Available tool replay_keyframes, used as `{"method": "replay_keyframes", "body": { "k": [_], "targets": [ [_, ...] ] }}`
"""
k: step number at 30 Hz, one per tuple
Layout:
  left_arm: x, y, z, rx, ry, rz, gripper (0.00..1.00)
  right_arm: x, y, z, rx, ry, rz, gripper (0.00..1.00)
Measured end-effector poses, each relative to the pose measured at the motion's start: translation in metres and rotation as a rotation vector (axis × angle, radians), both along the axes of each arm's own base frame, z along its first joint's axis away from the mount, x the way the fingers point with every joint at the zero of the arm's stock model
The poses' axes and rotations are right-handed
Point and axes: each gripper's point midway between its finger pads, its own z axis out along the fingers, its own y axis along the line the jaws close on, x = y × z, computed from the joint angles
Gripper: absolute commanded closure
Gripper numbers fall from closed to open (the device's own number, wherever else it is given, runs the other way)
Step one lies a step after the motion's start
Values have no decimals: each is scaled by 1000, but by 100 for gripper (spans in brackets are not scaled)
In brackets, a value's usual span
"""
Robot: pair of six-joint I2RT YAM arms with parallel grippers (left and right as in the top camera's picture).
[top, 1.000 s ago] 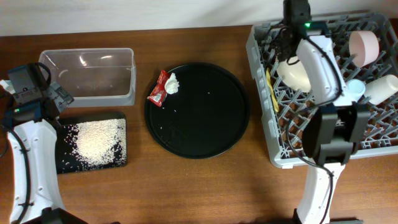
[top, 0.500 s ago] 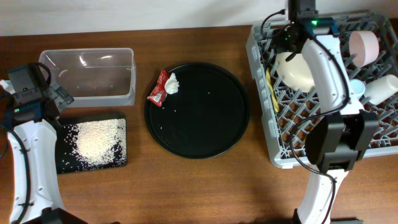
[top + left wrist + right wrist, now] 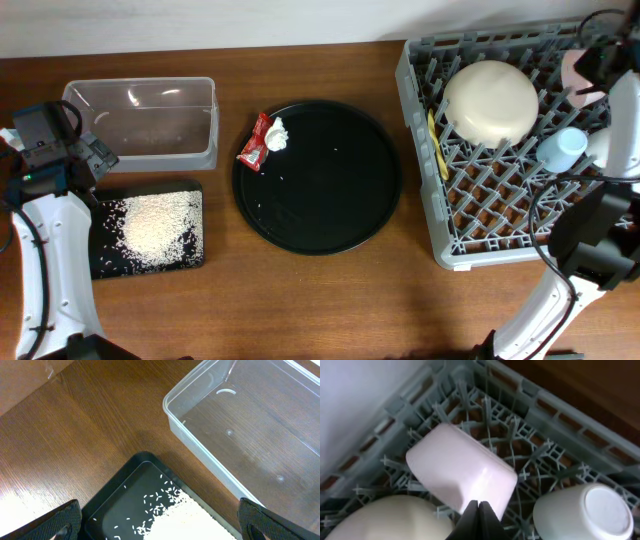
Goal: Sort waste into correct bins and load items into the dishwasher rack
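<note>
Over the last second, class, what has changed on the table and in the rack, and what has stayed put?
The right gripper has left the cream bowl and swung to the rack's far right corner, shut and empty above the pink bowl. The cream bowl now lies upside down in full view. The left gripper, red sachet, tissue and rice are unchanged.

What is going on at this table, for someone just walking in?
Two robot arms are sorting waste and loading a dishwasher rack. The right gripper is shut, holding nothing, over the pink bowl in the rack, where the cream bowl, blue cup and white cup sit too. The left gripper hovers open over the rice on the black tray. The red sachet and tissue lie at the edge of the round tray.
</note>
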Motion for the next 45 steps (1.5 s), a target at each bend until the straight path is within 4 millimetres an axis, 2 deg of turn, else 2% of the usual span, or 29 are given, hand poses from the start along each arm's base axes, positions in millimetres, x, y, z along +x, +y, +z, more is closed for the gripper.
{"method": "replay_keyframes", "body": {
  "k": [7, 9, 12, 14, 18, 22, 28, 31, 34, 39, 45],
  "targets": [
    [0, 0, 0, 0, 0, 0, 1, 20, -4, 17, -36, -97, 61, 96],
    [0, 0, 0, 0, 0, 0, 1, 24, -2, 17, -36, -103, 75, 95],
    [0, 0, 0, 0, 0, 0, 1, 21, 2, -5, -18, -35, 96, 96],
    [0, 0, 0, 0, 0, 0, 1, 4, 7, -31, 4, 91, 103, 96],
    [0, 0, 0, 0, 0, 0, 1, -22, 5, -44, -9, 227, 69, 96],
    [0, 0, 0, 0, 0, 0, 1, -21, 4, -42, -23, 222, 65, 95],
    [0, 0, 0, 0, 0, 0, 1, 6, 14, -30, -31, 120, 141, 95],
    [0, 0, 0, 0, 0, 0, 1, 15, 25, -28, -20, 99, 232, 95],
    [0, 0, 0, 0, 0, 0, 1, 17, 30, -26, -18, 94, 279, 95],
    [0, 0, 0, 0, 0, 0, 1, 16, 42, -12, -15, 74, 353, 95],
    [0, 0, 0, 0, 0, 0, 1, 13, 57, -14, 28, 83, 410, 95]
  ]
}}
